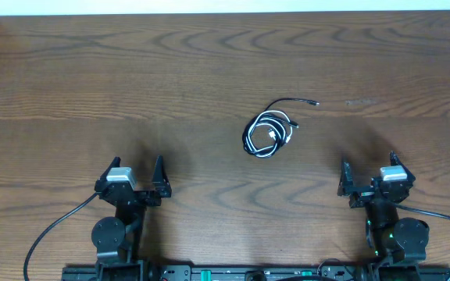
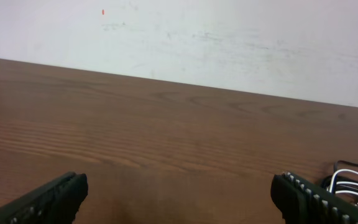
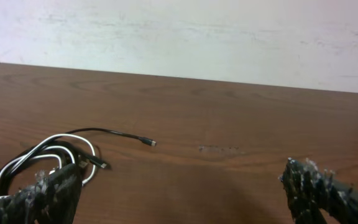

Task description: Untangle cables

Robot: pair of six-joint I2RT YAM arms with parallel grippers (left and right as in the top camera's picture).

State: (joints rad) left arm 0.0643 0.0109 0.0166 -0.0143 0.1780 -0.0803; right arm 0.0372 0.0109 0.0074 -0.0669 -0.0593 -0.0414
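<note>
The left claw (image 1: 137,176) and right claw (image 1: 368,173) sit spread and empty while the light, limp cables (image 1: 268,134) lie coiled on the bench (image 1: 92,78) between them, the black cord (image 1: 291,100) and its trailing plug end likely the easiest hold.

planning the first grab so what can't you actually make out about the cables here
Overhead: how the black cable and white cable cross inside the coil, too small.
Right wrist: the coil's near side, behind a finger of the right hand and cut by the left edge.
Left wrist: most of the coil, behind a finger of the left hand and cut by the right edge.
</note>
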